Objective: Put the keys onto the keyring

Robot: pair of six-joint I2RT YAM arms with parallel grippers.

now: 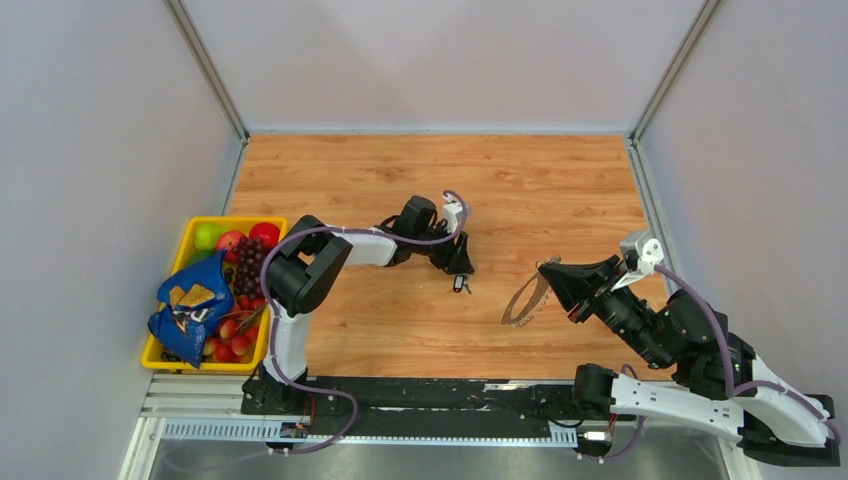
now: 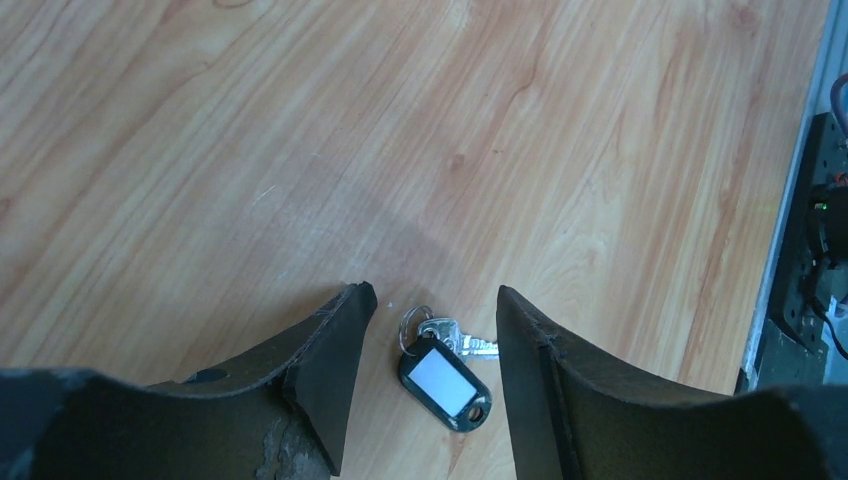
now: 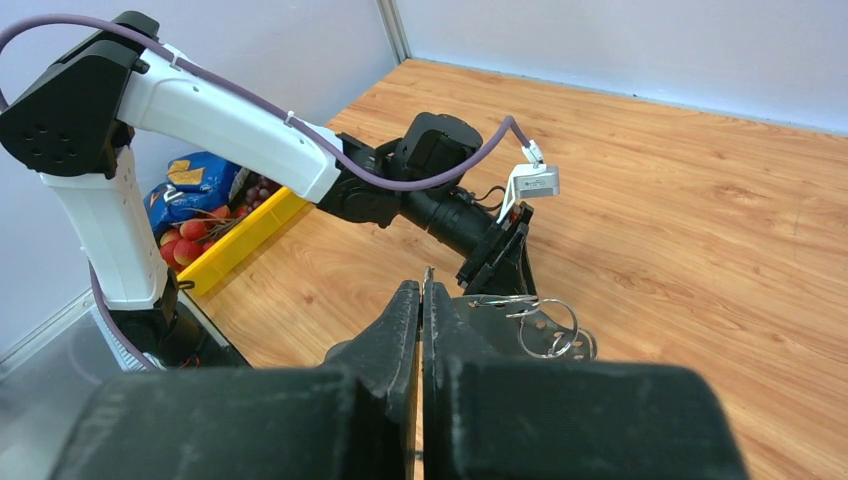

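A small key (image 2: 470, 345) with a black tag that has a white label (image 2: 445, 380) and a small wire loop lies flat on the wooden table. My left gripper (image 2: 435, 295) is open and hovers right over it, one finger on each side, not touching. From above the key (image 1: 461, 285) lies just below the left gripper (image 1: 458, 266). My right gripper (image 1: 552, 274) is shut on the keyring (image 1: 522, 302), a thin grey hoop held on edge above the table. In the right wrist view the gripper (image 3: 422, 300) pinches its thin edge, and small wire rings (image 3: 548, 328) hang beside the jaws.
A yellow basket (image 1: 268, 222) with fruit and a blue snack bag (image 1: 190, 305) stands at the left table edge. Grey walls close the left, far and right sides. A black mounting rail (image 1: 430, 395) runs along the near edge.
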